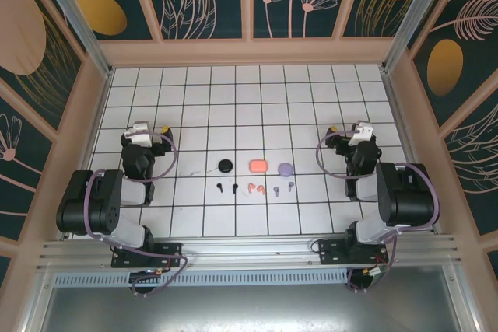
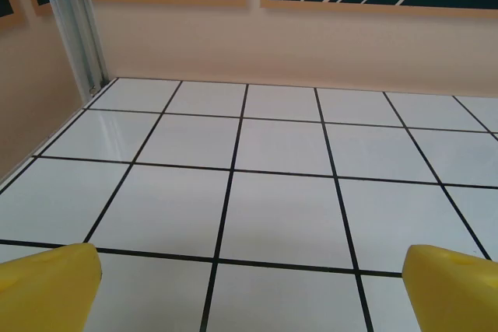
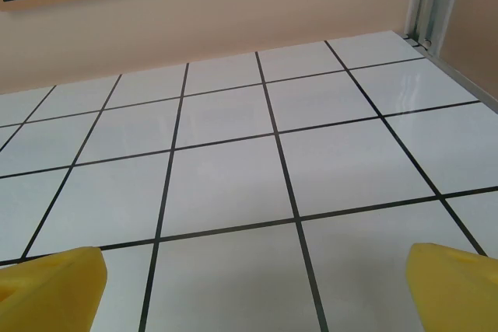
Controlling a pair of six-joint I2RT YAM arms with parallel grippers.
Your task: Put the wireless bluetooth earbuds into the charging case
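Six earbuds [image 1: 250, 188] lie in a loose row on the white tiled surface [image 1: 194, 91], near its middle and a little toward the arm bases. The black pair [image 1: 233, 188] is on the left, the coral-pink pair [image 1: 262, 190] in the centre and the lavender pair [image 1: 289, 186] on the right (each bud is too small to tell which way it lies). The two buds of each pair lie just beside one another.

Just behind the row, on the side away from the bases, three charging cases sit in the same colour order: the black case [image 1: 226, 165], the coral-pink case [image 1: 258, 166] and the lavender case [image 1: 285, 168]. They stand apart from each other and from the buds, and all six buds lie outside them. Whether the lids are up or down cannot be told.

The left fingers [image 1: 165, 128] hang over the surface well to the left of the black case. The right fingers [image 1: 331, 128] hang well to the right of the lavender case. Both sets are spread wide and hold nothing. In each wrist view the yellow tips, left [image 2: 47, 289] and right [image 3: 455, 289], sit at the bottom corners with bare tiles between them and the peach wall [image 2: 311, 44] beyond.
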